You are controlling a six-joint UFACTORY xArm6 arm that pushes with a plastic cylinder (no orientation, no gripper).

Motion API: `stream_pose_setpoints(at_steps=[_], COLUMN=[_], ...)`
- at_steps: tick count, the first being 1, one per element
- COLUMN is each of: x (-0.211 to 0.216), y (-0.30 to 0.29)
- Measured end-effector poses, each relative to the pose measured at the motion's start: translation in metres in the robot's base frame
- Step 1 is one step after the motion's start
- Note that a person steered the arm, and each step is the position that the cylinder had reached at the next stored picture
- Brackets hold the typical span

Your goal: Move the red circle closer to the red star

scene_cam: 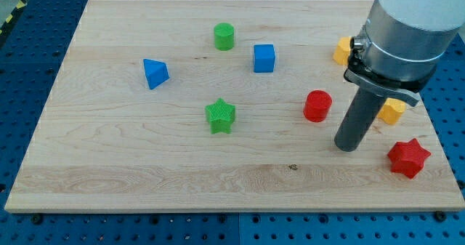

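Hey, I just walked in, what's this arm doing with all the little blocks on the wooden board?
The arm is set to push the red circle toward the red star. My tip rests on the wooden board, just right of and below the circle, between the two red blocks and apparently touching neither. Two yellow blocks sit partly hidden behind the arm. The green star, green cylinder, blue cube and blue triangle lie farther left.

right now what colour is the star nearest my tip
Red: the red star sits at the view's right of my tip, clearest in the camera view.
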State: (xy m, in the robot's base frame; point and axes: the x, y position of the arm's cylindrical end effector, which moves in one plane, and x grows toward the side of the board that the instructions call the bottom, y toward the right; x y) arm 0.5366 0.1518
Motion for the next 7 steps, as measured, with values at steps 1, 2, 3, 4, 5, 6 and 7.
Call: stream_pose_setpoints(at_steps=[1,2,3,4,5,6,7], x=[-0.005,-0.035,-0.076,-0.083,-0.059,-0.03,-0.024], y=[-0.034,-0.058,-0.068,-0.052,-0.024,-0.014,-0.006])
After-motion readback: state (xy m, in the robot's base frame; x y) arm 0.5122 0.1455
